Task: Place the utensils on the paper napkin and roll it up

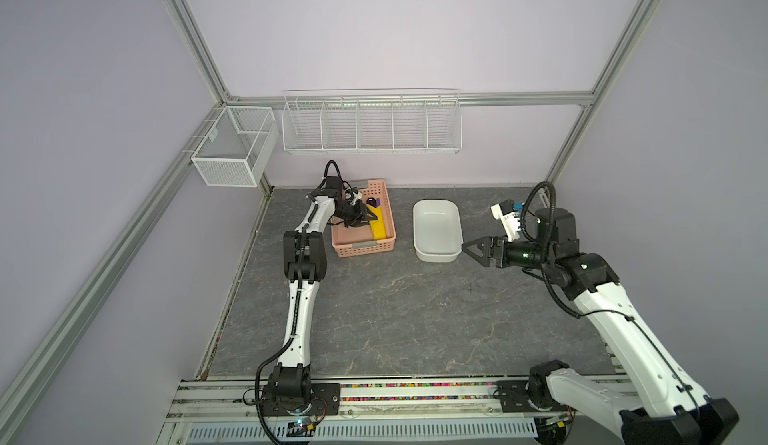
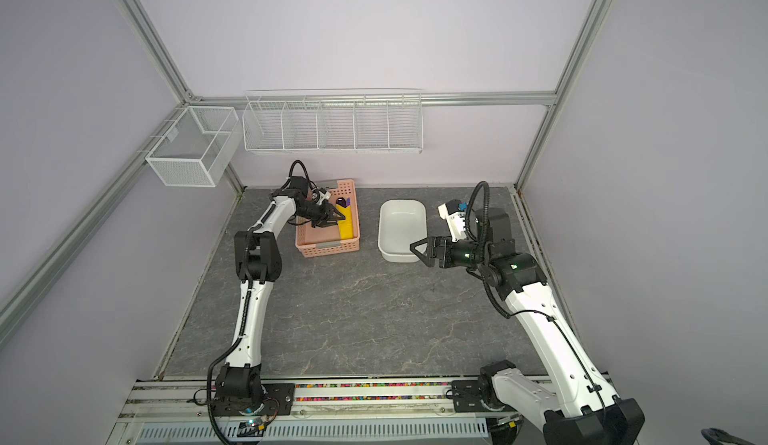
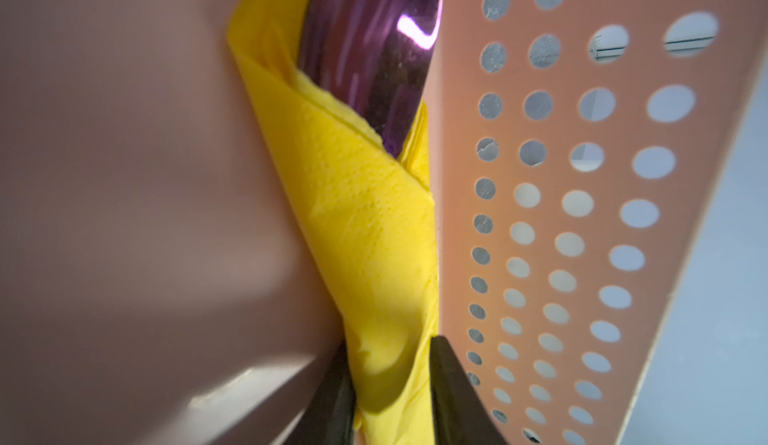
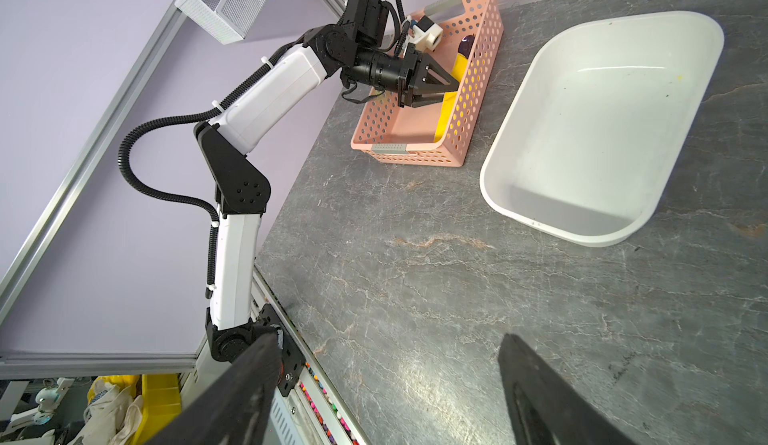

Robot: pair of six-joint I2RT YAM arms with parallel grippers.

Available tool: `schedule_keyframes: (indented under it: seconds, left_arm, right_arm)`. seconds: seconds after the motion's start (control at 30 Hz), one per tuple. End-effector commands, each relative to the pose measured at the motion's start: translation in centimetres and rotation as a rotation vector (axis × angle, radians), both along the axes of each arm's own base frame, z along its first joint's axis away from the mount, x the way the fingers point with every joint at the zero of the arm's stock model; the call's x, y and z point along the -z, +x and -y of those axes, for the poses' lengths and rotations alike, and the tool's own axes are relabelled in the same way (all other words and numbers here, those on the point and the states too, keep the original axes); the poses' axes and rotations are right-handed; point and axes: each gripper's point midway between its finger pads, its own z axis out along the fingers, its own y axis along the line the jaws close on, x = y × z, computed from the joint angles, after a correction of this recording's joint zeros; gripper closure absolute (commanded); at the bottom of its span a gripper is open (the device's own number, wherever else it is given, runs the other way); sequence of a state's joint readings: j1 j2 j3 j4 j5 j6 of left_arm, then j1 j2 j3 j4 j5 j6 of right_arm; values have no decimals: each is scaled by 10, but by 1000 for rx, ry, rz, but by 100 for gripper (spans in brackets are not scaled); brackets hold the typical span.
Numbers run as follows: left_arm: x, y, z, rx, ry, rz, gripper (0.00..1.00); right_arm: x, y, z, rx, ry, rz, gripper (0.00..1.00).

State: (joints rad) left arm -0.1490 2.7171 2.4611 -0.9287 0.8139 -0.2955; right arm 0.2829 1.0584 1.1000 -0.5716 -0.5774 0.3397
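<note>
The yellow paper napkin [image 3: 374, 214] is rolled around the utensils and lies in the pink basket [image 1: 363, 249] along its right wall. Only a shiny purple spoon head [image 3: 374, 48] sticks out of the roll's far end; the other utensils are hidden inside. In both top views the roll [image 1: 378, 225] [image 2: 344, 225] shows yellow, with the purple head [image 1: 372, 202] beyond it. My left gripper [image 3: 390, 341] reaches into the basket with its jaws slightly parted on either side of the roll's middle, the paper loose between them. My right gripper [image 1: 465, 247] hovers open and empty beside the white tub.
An empty white oblong tub [image 1: 436, 252] stands right of the basket on the grey stone tabletop. A white wire rack [image 1: 372, 123] hangs on the back wall and a mesh box [image 1: 232, 148] on the left wall. The right wrist view shows bare tabletop [image 4: 415, 276] under my right gripper [image 4: 389, 339].
</note>
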Motion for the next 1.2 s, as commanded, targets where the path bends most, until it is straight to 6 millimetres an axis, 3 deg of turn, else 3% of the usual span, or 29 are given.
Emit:
schedule_keyframes:
  seconds: [0.0,0.2,0.47,0.83,1.17]
  left_arm:
    - [-7,-3,-13,-29,98,-3,65]
    - [-24,-1,-21,-54,149,26,62]
    - [-60,-3,-17,-76,94,72,63]
    - [-113,-5,0,-165,-183,85,68]
    - [-150,-24,-3,-263,-431,88,71]
  right_arm:
    - [0,-4,0,-16,6,12,14]
    - [-1,-5,1,-14,11,19,14]
    - [-4,-8,2,-11,13,28,14]
    - [-12,-18,9,15,14,56,14]
    - [-16,-21,11,22,15,66,14]
